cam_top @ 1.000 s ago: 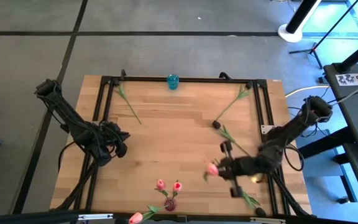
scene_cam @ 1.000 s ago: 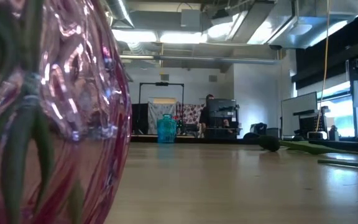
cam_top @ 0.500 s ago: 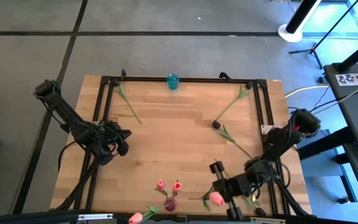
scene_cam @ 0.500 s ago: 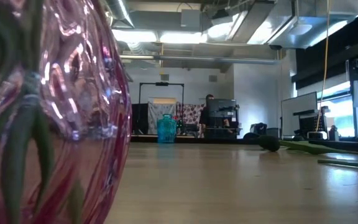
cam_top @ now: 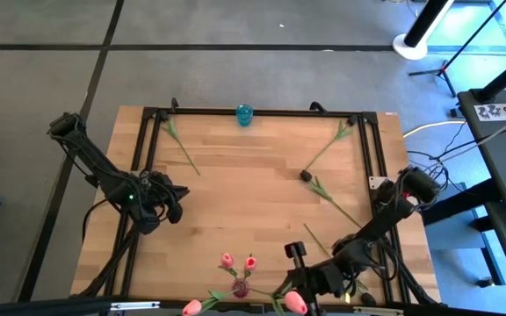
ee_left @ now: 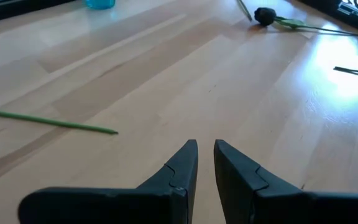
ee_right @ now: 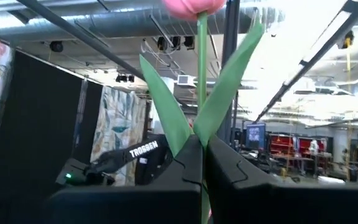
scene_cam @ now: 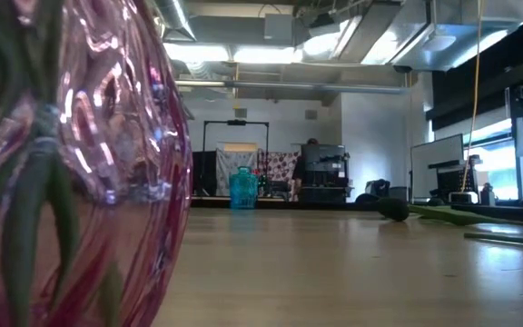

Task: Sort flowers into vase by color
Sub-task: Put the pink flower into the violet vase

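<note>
My right gripper [cam_top: 304, 288] is near the table's near edge, just right of the pink glass vase [cam_top: 241, 286]. It is shut on a pink-headed flower [cam_top: 293, 301], whose head [ee_right: 191, 5] and two leaves rise above the fingers in the right wrist view. The vase holds three pink flowers [cam_top: 227, 260] and fills the left of the low view [scene_cam: 71, 163]. One of these leans out to the left over the near edge. A dark-headed flower [cam_top: 306, 175] lies on the table at the right. My left gripper [cam_top: 172, 198] waits shut and empty at the left, also seen in its wrist view [ee_left: 206, 149]. My right gripper pinches the flower's green stem [ee_right: 202, 134] between its two fingers, just below the two leaves. The fingers come level from the table's right and lie across the stem. The flower is lifted clear of the table, its head above the fingers.
A small blue vase [cam_top: 245, 113] stands at the far edge's middle. Loose green stems lie at the far left [cam_top: 181, 147], far right [cam_top: 330, 145] and right [cam_top: 334, 202]. A black frame [cam_top: 262, 111] runs round the tabletop. The middle of the table is bare wood.
My right gripper has carried the pink flower from the table's right side toward the near edge and leftward, ending beside the pink vase. The flower has stayed shut in the fingers and clear of the table.
</note>
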Motion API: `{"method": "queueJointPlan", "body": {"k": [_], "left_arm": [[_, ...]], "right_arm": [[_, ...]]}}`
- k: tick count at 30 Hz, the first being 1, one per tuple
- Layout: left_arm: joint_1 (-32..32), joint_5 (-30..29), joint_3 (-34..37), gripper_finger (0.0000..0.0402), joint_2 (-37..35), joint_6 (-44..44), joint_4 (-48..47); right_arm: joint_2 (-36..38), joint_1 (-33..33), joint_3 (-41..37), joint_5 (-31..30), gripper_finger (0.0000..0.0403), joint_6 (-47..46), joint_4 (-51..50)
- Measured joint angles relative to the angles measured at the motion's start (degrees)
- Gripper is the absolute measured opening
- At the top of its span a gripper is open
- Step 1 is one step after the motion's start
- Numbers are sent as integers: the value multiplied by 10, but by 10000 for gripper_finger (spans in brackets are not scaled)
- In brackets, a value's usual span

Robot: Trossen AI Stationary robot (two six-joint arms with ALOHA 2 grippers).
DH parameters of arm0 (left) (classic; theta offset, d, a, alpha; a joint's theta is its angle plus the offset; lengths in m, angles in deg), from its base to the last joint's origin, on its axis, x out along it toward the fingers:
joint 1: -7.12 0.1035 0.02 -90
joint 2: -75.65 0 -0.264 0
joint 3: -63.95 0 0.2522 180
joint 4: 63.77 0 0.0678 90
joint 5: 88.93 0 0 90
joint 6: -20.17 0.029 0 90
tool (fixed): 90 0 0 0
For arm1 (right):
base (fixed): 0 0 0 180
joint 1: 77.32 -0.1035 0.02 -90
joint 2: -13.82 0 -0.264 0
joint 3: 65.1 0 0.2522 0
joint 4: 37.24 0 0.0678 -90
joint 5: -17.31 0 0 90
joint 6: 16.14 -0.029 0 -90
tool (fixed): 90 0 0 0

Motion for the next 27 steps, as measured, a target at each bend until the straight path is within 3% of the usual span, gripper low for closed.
{"method": "queueJointPlan", "body": {"k": [10,19,27], "left_arm": [[0,-17,0,50,0,0,0],[0,-17,0,50,0,0,0],[0,-16,0,50,0,0,0]], "right_arm": [[-64,11,0,-9,1,-4,88],[-89,46,0,-10,1,-68,84],[-90,54,0,-11,6,-111,9]]}}
